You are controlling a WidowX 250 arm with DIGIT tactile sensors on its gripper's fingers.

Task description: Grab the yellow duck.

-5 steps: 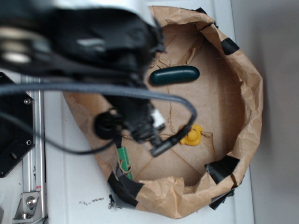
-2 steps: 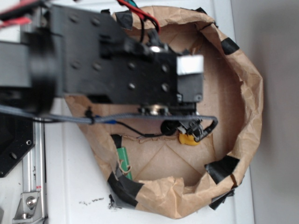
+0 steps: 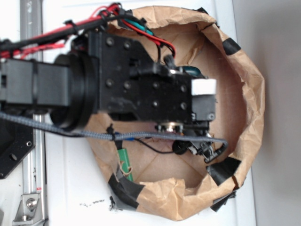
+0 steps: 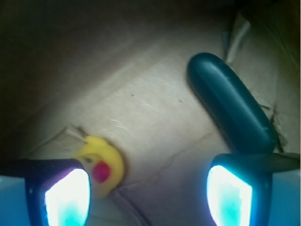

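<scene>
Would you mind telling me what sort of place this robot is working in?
Probably a lab test bench: a crumpled brown paper bin patched with black tape on a white table, holding a yellow duck, a dark green capsule and a small green object.

Your exterior view looks straight down from above, fairly near, with the arm [image 3: 117,89] filling the upper left and the brown paper bag [image 3: 244,94] at centre right. Your wrist view faces downward, close to the bag's floor [image 4: 150,117]. Both views share that floor.
</scene>
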